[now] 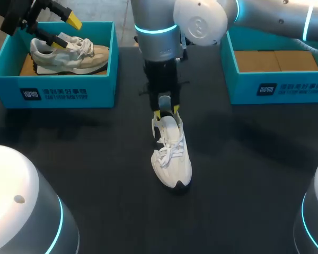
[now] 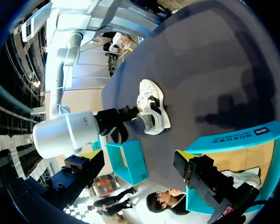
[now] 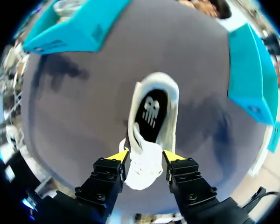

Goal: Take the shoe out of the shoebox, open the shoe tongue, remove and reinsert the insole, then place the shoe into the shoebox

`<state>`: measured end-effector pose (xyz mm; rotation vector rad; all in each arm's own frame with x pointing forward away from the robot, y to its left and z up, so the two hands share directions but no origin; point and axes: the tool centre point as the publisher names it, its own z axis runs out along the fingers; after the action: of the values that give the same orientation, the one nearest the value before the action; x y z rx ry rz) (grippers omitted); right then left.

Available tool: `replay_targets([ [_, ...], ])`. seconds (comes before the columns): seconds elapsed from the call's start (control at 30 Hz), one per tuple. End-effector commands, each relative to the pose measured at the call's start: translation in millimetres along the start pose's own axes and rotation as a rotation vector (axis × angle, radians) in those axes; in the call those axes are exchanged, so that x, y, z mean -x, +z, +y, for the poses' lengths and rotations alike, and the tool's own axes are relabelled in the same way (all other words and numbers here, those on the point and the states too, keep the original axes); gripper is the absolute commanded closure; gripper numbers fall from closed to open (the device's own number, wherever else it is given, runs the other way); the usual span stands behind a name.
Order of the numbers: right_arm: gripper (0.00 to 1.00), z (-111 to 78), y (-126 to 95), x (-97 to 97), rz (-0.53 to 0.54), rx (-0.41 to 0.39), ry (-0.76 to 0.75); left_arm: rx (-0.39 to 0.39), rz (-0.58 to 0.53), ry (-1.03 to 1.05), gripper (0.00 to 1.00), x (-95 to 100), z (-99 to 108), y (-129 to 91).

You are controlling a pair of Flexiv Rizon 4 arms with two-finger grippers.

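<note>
Shoe: white, lying on the table, toe toward me
My right hand: clamped on the shoe's tongue
My left hand: wide, above the left shoebox

The shoe is white, its insole black with a white mark. The second shoe is beige-and-white, its shoebox teal, the counter black.
</note>
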<state>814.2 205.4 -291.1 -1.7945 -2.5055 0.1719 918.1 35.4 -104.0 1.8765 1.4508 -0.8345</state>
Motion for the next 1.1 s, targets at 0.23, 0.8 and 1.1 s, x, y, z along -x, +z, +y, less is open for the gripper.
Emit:
replay_targets([
  [0.23, 0.58, 31.4, -25.0, 2.0, -0.034, 0.107, -0.705, 0.001, 0.004, 0.001, 0.0, 0.5, -0.9, 0.1],
  [0.8, 0.46, 49.7, -40.2, 12.6, -0.086, 0.232, -1.121, 0.001, 0.004, 0.001, 0.0, 0.5, -0.9, 0.1],
  [1.1, 0.24, 48.2, -13.9, 31.6, -0.113, 0.294, -1.167, 0.001, 0.004, 0.001, 0.0, 0.5, -0.9, 0.1],
])
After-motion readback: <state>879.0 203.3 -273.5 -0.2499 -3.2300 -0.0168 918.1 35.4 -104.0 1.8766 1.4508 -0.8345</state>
